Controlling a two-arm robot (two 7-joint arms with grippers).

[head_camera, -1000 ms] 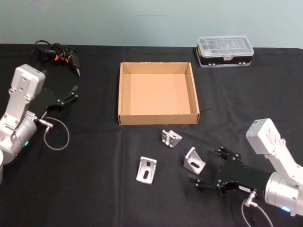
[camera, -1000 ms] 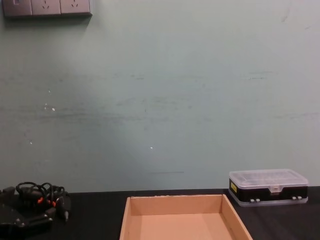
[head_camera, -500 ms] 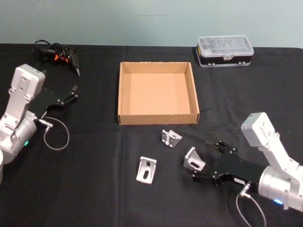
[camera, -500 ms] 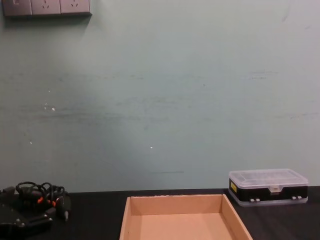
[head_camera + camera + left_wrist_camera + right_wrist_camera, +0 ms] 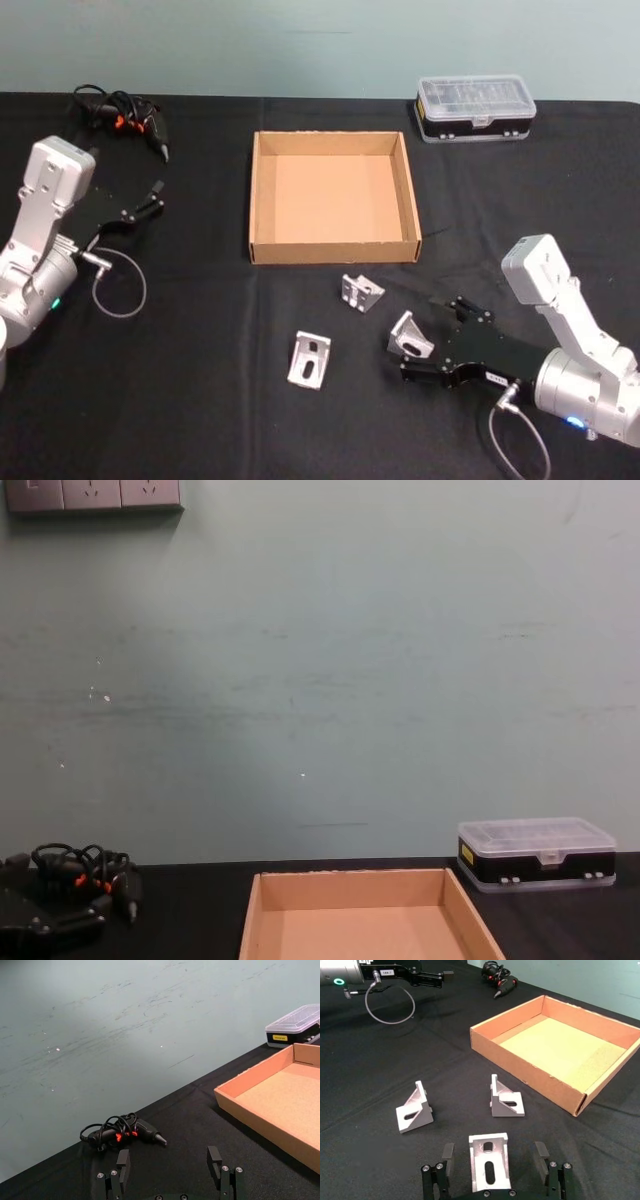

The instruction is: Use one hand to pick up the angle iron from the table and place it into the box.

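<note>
Right now the right end effector (image 5: pixel 428 339) is reaching low over the black worktop (image 5: pixel 200 400) at the robot's right front, with its fingers spread wide open and gripping nothing. The nearest angle iron (image 5: pixel 410 337) is sitting between those two fingers; in the right wrist view a gap is showing on each side of it, so neither finger is touching the metal. This silver bracket is resting on the worktop, with its slotted face turned toward the wrist camera.

Two more brackets are lying close by. A second angle iron (image 5: pixel 361 292) is standing just in front of the box (image 5: pixel 330 251), and a third angle iron (image 5: pixel 310 359) is sitting farther to the robot's left, apart from the other two. The tan box is lying open-topped in the middle of the worktop, with nothing inside it.

Meanwhile the left end effector (image 5: pixel 158 197) is hanging over the left side of the worktop, well apart from the brackets, its fingers also open and carrying nothing. A coiled black cable bundle (image 5: pixel 125 115) is lying beyond it near the back edge, and a clear-lidded organiser case (image 5: pixel 475 108) is sitting behind the box to the right.
</note>
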